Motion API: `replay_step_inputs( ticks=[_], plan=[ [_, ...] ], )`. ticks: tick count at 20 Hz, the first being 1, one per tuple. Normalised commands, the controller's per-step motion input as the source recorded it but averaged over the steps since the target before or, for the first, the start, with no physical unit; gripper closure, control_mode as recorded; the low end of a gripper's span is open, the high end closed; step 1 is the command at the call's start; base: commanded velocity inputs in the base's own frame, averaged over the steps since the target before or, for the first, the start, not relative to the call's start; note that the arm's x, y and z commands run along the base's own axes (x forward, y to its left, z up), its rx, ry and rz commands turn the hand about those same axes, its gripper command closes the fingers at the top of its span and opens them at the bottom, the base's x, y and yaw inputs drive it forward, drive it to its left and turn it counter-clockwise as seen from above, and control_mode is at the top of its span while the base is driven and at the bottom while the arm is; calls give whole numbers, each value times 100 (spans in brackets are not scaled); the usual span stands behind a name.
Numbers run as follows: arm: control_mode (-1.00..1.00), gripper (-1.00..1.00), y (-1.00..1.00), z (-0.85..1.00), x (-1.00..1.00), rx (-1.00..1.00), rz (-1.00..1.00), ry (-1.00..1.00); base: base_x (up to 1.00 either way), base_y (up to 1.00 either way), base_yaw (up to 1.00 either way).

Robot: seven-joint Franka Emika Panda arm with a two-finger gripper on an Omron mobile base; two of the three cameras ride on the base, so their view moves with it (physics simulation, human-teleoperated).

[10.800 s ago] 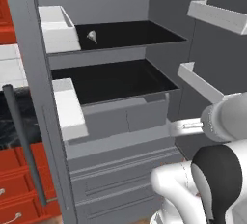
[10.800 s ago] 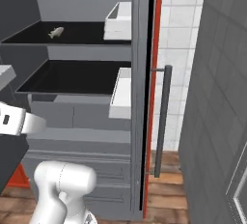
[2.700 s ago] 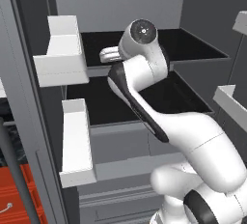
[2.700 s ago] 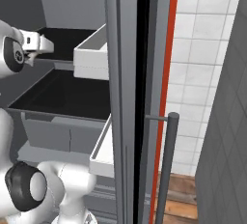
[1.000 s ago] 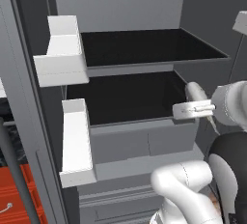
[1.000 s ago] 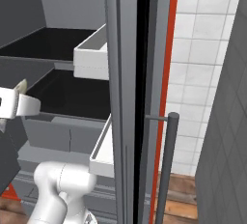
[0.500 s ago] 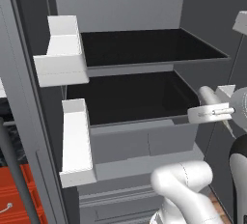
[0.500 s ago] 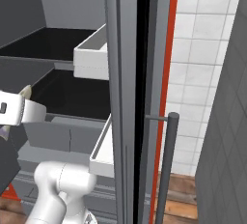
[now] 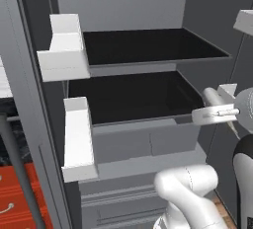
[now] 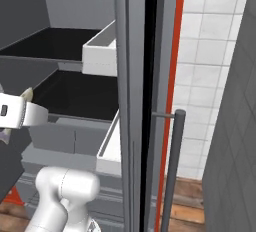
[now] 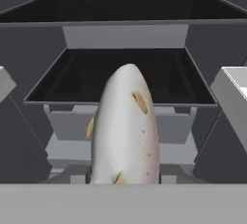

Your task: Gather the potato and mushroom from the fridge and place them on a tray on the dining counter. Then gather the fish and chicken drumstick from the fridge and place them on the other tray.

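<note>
Plainly, the claw [image 9: 213, 105] grips an unlabelled fish [image 11: 125, 131] before the fridge [image 9: 143, 55].

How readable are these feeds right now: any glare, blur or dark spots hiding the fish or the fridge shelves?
Hand view: fish sharp, evenly lit, no glare. Left base view: shelves read flat black, surface detail lost. Right base view: door edge blocks much of the fridge interior.

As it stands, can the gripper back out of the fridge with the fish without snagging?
Probably yes. The gripper holds the fish in front of the lower shelf, already outside the shelf edges. The door bins sit off to the sides, so the way back looks free.
</note>
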Motion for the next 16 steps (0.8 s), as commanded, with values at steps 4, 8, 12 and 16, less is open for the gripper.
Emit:
replay_step_inputs(
  ticks=[4,8,12,16],
  plan=[
    [100,100,0,0,0,0,0,0,-60,13,-2],
    [100,100,0,0,0,0,0,0,-54,12,-1],
    [100,100,0,0,0,0,0,0,-38,23,-1],
    [100,100,0,0,0,0,0,0,-34,26,0]
  ],
)
